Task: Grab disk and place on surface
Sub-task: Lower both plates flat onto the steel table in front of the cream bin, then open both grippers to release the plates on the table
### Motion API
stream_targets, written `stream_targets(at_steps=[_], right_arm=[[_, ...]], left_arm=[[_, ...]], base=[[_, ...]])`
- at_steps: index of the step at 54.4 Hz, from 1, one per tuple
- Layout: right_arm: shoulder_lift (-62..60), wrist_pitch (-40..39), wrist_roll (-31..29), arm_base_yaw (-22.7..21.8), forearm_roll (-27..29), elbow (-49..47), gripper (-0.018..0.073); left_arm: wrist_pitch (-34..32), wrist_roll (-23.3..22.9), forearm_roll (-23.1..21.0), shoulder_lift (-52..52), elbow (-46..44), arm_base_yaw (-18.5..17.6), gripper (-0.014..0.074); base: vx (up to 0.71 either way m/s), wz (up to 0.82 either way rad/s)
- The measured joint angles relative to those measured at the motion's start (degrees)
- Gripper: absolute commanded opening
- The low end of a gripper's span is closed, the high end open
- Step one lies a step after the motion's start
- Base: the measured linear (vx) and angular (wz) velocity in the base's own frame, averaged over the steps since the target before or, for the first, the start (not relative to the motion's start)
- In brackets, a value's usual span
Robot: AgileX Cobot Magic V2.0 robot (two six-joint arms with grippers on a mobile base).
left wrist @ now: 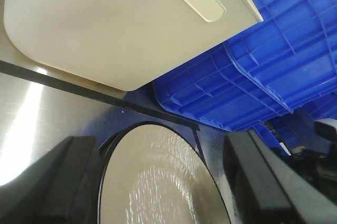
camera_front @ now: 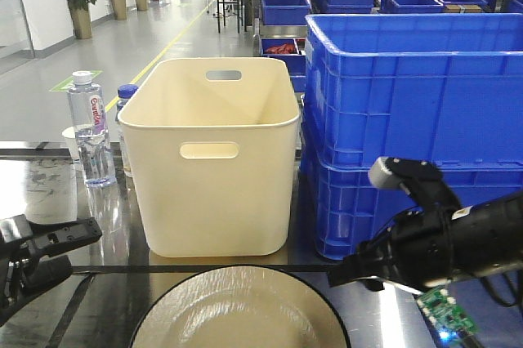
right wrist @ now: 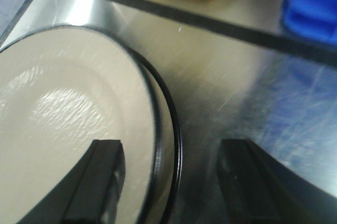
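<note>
Glossy dark surface (camera_front: 106,283) with black tape lines fills my front view; behind it runs a warehouse aisle with potted plants at 11 o'clock. Left to right I log: left gripper (camera_front: 37,262) at 9 o'clock, well above the tabletop, jaws parted and empty; water bottle (camera_front: 90,131) standing upright at 10 o'clock; cream bin (camera_front: 211,160) at centre; stacked blue crates (camera_front: 409,119) at 2 o'clock; right gripper (camera_front: 364,270) at 4 o'clock on its black arm.

Disk (camera_front: 237,311) lies flat on the surface at 6 o'clock, just in front of the bin, partly cut by the frame edge.

From the left wrist view, the disk (left wrist: 158,182) lies well beyond the spread fingers (left wrist: 68,182); they do not touch it. From the right wrist view, the jaws are wide apart, one finger (right wrist: 97,182) over the disk (right wrist: 63,119), the other past its rim. Contact: none.
</note>
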Motion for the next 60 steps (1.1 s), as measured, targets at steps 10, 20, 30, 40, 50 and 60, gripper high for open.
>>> stream_targets(at_steps=[10,20,30,40,50,60], right_arm=[[-5.8,-1.0,0.2,0.0,-0.3,0.0,0.0458],[-9.4,-1.0,0.2,0.0,-0.3,0.0,0.0457],[-9.7,-1.0,0.2,0.0,-0.3,0.0,0.0457],[-9.7,-1.0,0.2,0.0,-0.3,0.0,0.0457],[-9.7,-1.0,0.2,0.0,-0.3,0.0,0.0457],[-9.7,-1.0,0.2,0.0,-0.3,0.0,0.0457]], left_arm=[[0.0,6.0,0.0,-0.1,0.0,0.0,0.0430],[0.0,14.9,0.1,-3.2,0.0,0.0,0.0153],[-1.7,16.5,0.5,-10.0,0.0,0.0,-0.0007],[-7.1,16.1,8.7,-18.9,0.0,0.0,-0.0001],[-9.2,5.0,23.6,-25.7,0.0,0.0,-0.0001],[-0.8,-1.2,30.0,-26.9,0.0,0.0,-0.0001]], base=[[0.00,0.00],[0.00,0.00],[0.00,0.00],[0.00,0.00],[0.00,0.00],[0.00,0.00]])
